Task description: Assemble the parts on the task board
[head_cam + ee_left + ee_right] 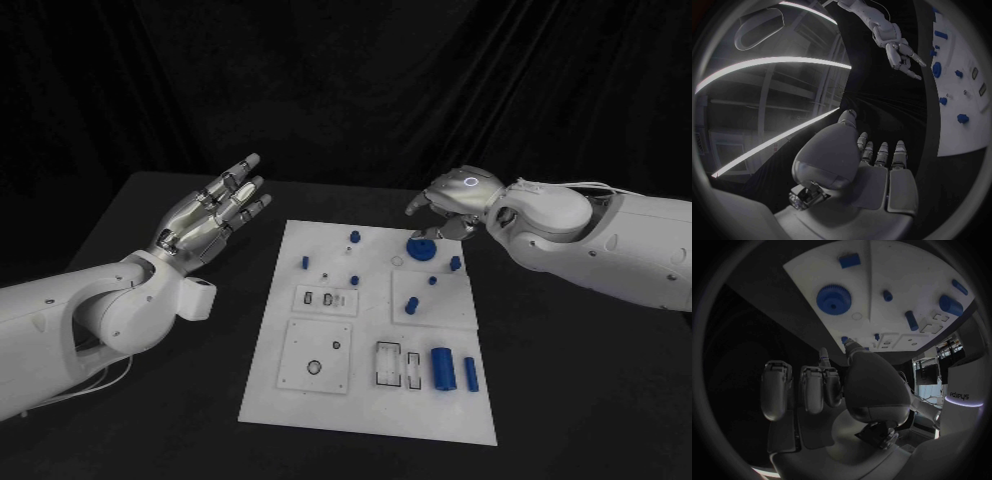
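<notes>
The white task board [325,405] lies in the middle of the table with several blue parts on it. A blue gear [420,250] sits near its far right corner, also seen as the gear [834,299] and the gear [936,69]. My right hand [454,205] hovers just above and behind the gear, fingers bent downward and apart, holding nothing; the same hand [817,390] has its thumb toward the board. My left hand [216,215] is raised left of the board, fingers stretched out and empty; its fingers [879,152] lie straight.
Small blue pegs [304,262] stand across the far half of the board. Two blue cylinders [443,368] lie near the front right, beside a rectangular slot [388,364]. A blue block [849,260] lies to the right of the gear. Black table [577,400] surrounds the board.
</notes>
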Motion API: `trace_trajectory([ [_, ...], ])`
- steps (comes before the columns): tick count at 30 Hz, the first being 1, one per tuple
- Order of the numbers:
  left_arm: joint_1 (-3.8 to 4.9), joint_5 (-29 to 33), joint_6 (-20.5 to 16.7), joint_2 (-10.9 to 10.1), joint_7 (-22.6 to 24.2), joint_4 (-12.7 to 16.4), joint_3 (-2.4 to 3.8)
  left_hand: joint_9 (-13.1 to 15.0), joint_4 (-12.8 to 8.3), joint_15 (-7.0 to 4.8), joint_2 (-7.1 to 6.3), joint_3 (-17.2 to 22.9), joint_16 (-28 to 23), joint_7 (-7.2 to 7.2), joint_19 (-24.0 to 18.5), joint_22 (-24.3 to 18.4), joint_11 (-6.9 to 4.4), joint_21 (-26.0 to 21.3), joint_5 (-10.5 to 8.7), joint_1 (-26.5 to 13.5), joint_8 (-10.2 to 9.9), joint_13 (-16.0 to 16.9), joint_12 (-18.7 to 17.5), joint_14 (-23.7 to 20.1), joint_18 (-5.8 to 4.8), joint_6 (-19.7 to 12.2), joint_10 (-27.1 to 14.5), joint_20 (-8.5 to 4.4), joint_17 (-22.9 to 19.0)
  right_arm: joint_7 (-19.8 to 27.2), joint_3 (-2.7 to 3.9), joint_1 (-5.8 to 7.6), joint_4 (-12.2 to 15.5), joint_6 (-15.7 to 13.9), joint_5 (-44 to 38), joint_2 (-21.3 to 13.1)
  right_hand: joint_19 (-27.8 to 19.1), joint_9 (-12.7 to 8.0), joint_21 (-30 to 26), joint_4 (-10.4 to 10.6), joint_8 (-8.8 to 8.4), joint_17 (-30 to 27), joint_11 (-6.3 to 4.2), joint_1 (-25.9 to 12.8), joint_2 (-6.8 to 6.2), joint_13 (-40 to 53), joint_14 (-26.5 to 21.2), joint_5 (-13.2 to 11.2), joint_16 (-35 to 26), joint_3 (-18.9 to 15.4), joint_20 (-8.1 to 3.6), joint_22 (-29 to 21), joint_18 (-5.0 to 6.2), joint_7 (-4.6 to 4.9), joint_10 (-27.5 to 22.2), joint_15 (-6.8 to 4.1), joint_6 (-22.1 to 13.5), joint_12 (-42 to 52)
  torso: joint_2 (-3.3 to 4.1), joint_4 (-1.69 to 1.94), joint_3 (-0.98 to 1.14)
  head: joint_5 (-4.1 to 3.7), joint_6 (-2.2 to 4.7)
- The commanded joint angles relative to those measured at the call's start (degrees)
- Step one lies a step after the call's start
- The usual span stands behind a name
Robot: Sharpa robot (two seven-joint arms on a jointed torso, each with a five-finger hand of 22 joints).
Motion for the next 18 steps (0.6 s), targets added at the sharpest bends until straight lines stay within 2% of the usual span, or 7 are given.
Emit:
trace_trajectory([
  [1, 0.15, -0.2, 0.8, -0.2, 0.6, 0.2, 0.05, 0.0, 0.0, 0.3, -0.14, 0.3, -0.1, 0.34, 0.1, 0.1, 0.3, 0.2, 0.28, 0.6, 0.1, 0.0, -0.3, 0.0, 0.46, -0.2, 0.0, 0.31, 0.0, -4.0, 0.08, -0.71, 0.6, 3.3, 1.1, -0.6, 3.6, -0.5, 1.0, 0.2, -0.35, 13.6, -0.17, 0.2, -0.34, 15.1, 5.6, -0.1, -0.4, 0.3, -0.44, 11.7, -1.37, 0.0, 6.1, -0.44, -1.3, 0.2, 0.15, 0.1, -0.1, 0.03, -0.26],
  [9, 0.15, -0.2, 0.8, -0.3, 0.7, 0.3, 0.05, 0.0, 0.0, 0.32, -0.18, 0.3, -0.1, 0.36, 0.1, 0.1, 0.32, 0.2, 0.41, 0.7, 0.1, 0.0, -0.3, 0.0, 0.46, -0.2, 0.0, 0.32, 0.0, -4.2, 0.08, -2.52, 0.0, 3.3, 1.3, -0.8, 3.7, -0.8, 1.2, -0.2, -0.04, 13.3, -0.08, 1.4, -0.45, 15.1, 5.6, -0.3, -0.6, 0.7, -0.47, 11.9, -1.43, 0.19, 6.1, -0.43, -1.2, 0.2, 0.18, 0.06, 0.1, -0.14, -0.45],
  [11, 0.15, -0.2, 0.9, -0.3, 0.7, 0.3, 0.05, 0.0, 0.0, 0.33, -0.21, 0.4, -0.1, 0.38, 0.1, 0.1, 0.35, 0.2, 0.54, 0.8, 0.1, 0.0, -0.3, 0.0, 0.46, -0.3, 0.0, 0.33, 0.0, -4.2, 0.08, -2.78, -0.2, 3.2, 1.3, -0.7, 3.6, -0.9, 1.2, 0.1, 0.1, 13.1, 0.0, 1.4, -0.53, 15.1, 5.5, -1.1, -0.8, 0.6, -0.46, 11.9, -1.41, 0.31, 6.1, -0.41, -0.9, 0.2, 0.23, 0.17, 0.15, -0.11, -0.34],
  [14, 0.15, -0.2, 0.9, -0.2, 0.7, 0.2, 0.05, 0.0, 0.0, 0.33, -0.21, 0.4, -0.1, 0.38, 0.1, 0.1, 0.35, 0.2, 0.54, 0.8, 0.1, 0.0, -0.3, 0.0, 0.46, -0.3, 0.0, 0.33, 0.0, -4.2, 0.07, -3.15, -0.6, 3.1, 1.3, -0.5, 3.6, -0.9, 1.1, 0.1, 0.15, 13.1, 0.02, 1.4, -0.54, 15.1, 5.5, -1.6, -0.8, 0.5, -0.46, 11.9, -1.39, 0.33, 6.1, -0.41, -0.8, 0.2, 0.14, 0.26, 0.07, -0.01, -0.51],
  [15, 0.15, -0.2, 1.0, -0.2, 0.7, 0.2, 0.05, 0.0, 0.0, 0.33, -0.21, 0.4, -0.1, 0.38, 0.1, 0.1, 0.35, 0.2, 0.54, 0.8, 0.1, 0.0, -0.3, 0.0, 0.46, -0.3, 0.0, 0.33, 0.0, -4.2, 0.07, -3.24, -0.7, 3.1, 1.3, -0.5, 3.6, -0.9, 1.1, 0.1, 0.18, 13.1, 0.03, 1.4, -0.54, 15.1, 5.5, -1.7, -0.8, 0.5, -0.46, 11.9, -1.38, 0.34, 6.1, -0.41, -0.7, 0.2, 0.06, 0.21, -0.01, 0.06, -0.63],
  [18, 0.15, -0.2, 1.0, -0.2, 0.8, 0.2, 0.05, 0.0, 0.0, 0.37, -0.24, 0.4, -0.1, 0.42, 0.1, 0.1, 0.39, 0.2, 0.7, 0.9, 0.1, -0.1, -0.3, 0.0, 0.46, -0.2, 0.0, 0.36, 0.0, -4.2, 0.07, -3.5, -1.3, 3.1, 1.4, -0.2, 3.6, -0.9, 1.1, 0.0, 0.23, 12.9, 0.08, 1.7, -0.55, 15.1, 5.5, -1.9, -1.0, 0.6, -0.46, 11.9, -1.38, 0.45, 6.1, -0.41, -0.6, 0.2, -0.02, 0.01, -0.07, 0.22, -0.77],
])
